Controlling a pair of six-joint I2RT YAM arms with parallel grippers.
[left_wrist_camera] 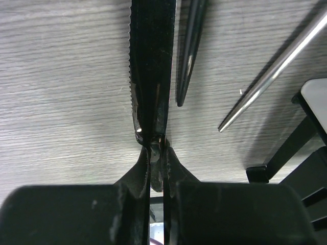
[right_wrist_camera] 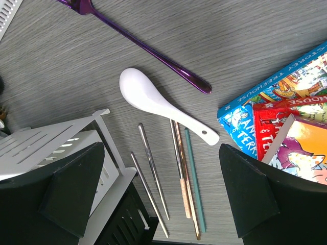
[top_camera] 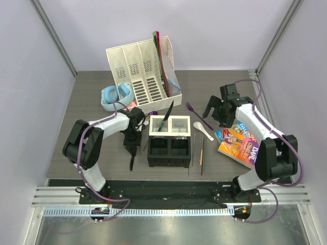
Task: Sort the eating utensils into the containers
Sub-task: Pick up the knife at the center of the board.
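The left gripper [left_wrist_camera: 156, 149] is pinched tight on the black knife [left_wrist_camera: 150, 61], which lies flat just left of the caddy [top_camera: 168, 162] at the centre of the top view. Lift it straight and steady, then lower it end-first into a cell. The right gripper [right_wrist_camera: 161, 149] gapes wide near the white spoon and holds nothing. The fingers leave the knife's near end in view.

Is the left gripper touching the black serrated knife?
Touching. The left wrist view shows both fingers of the left gripper pinched on the black serrated knife.
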